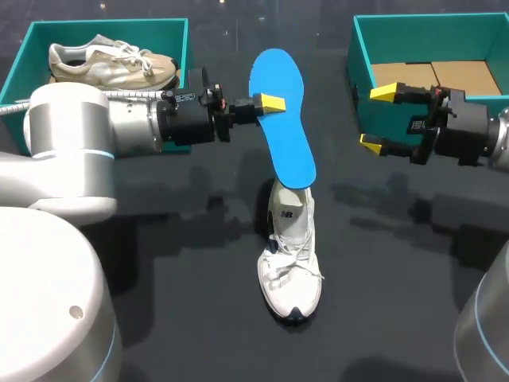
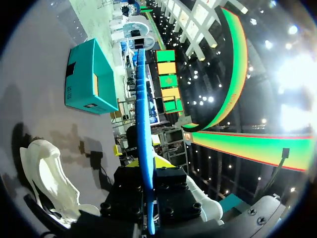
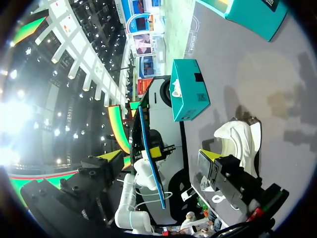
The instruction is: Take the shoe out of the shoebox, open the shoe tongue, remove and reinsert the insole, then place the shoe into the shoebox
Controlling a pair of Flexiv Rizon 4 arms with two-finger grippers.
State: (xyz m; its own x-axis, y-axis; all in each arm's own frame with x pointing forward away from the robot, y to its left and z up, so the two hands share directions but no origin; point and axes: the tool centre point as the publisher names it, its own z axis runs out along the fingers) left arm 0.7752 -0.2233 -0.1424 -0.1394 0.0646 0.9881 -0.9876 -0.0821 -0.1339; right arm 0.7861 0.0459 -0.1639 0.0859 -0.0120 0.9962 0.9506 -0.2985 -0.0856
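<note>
My left gripper (image 1: 266,103) is shut on the edge of a blue insole (image 1: 284,127), held roughly flat above the table. The insole's near end hangs over the heel opening of a white shoe (image 1: 291,259), which stands upright on the black table with its toe toward me. In the left wrist view the insole (image 2: 142,114) runs edge-on between the fingers, with the white shoe (image 2: 47,173) off to one side below. My right gripper (image 1: 378,119) is open and empty, in front of the right teal shoebox (image 1: 362,60). From the right wrist the insole (image 3: 148,158) and shoe (image 3: 237,139) show ahead.
A second teal box (image 1: 24,52) at the back left holds a beige shoe (image 1: 111,65), right behind my left arm. The right box shows a cardboard floor (image 1: 433,77).
</note>
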